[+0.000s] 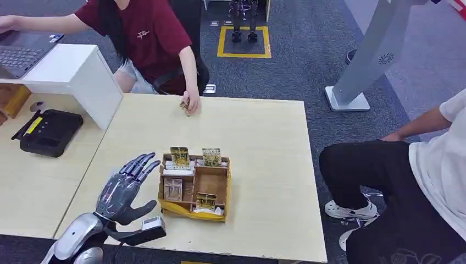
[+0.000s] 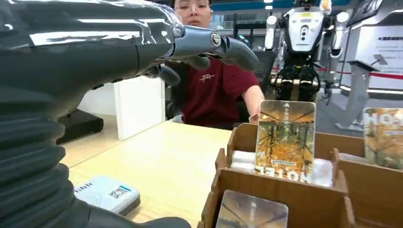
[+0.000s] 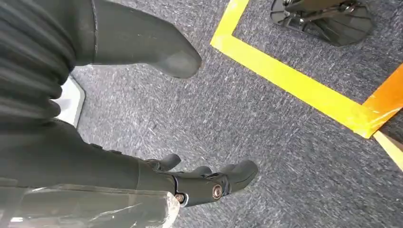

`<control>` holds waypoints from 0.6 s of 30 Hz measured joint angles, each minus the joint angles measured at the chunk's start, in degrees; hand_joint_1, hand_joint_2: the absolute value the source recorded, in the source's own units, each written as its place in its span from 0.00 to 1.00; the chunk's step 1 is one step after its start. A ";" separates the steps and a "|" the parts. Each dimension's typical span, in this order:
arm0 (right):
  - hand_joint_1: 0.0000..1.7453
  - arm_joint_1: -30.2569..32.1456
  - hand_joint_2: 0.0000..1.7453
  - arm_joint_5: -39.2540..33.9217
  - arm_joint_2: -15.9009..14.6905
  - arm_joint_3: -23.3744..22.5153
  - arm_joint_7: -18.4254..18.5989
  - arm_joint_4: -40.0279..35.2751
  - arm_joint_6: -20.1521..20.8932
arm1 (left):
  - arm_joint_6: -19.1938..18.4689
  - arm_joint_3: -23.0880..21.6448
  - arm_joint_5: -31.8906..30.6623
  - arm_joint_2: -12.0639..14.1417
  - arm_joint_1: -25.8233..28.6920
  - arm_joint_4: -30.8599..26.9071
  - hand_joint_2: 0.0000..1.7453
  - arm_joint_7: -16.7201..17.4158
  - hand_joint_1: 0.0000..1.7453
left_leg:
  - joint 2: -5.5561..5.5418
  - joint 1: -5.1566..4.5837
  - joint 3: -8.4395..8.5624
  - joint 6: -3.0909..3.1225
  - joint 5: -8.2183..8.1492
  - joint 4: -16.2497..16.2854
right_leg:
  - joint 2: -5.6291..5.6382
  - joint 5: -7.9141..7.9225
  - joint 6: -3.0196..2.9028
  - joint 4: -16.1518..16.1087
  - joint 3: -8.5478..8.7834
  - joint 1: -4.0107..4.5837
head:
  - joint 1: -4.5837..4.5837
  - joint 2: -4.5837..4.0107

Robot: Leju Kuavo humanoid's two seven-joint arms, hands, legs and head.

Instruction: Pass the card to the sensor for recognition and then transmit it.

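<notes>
My left arm (image 1: 74, 239): enters from the lower left of the head view, silver forearm angled up | my left hand (image 1: 125, 188): open, fingers apart and stretched forward, thumb out to the side, holding nothing | my right hand (image 3: 190, 183): hanging low, fingers seemingly loosely curled, apparently empty, though the view is partial.

A room with a grey floor
A light wood tabletop (image 1: 264, 137) stands on grey carpet (image 1: 308, 66) with a yellow taped square (image 1: 244, 42).
</notes>
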 joint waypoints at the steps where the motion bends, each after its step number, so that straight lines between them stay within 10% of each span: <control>1: 0.00 0.04 1.00 -0.02 0.00 -0.02 0.00 0.00 0.00 | -0.02 0.00 0.00 0.16 0.39 -0.61 1.00 -0.19 0.00 | 0.00 0.00 0.00 0.00 0.00 0.00 | 0.00 0.00 0.00 0.00 0.00 0.00 | -0.02 0.00; 18: 0.00 0.02 1.00 0.04 -0.04 -0.54 0.02 0.00 0.15 | -2.40 -2.62 2.10 2.93 3.16 -6.51 1.00 -5.84 0.00 | 0.00 0.00 0.00 0.00 0.00 0.00 | -0.01 0.00 0.00 0.00 0.01 0.00 | 0.00 0.00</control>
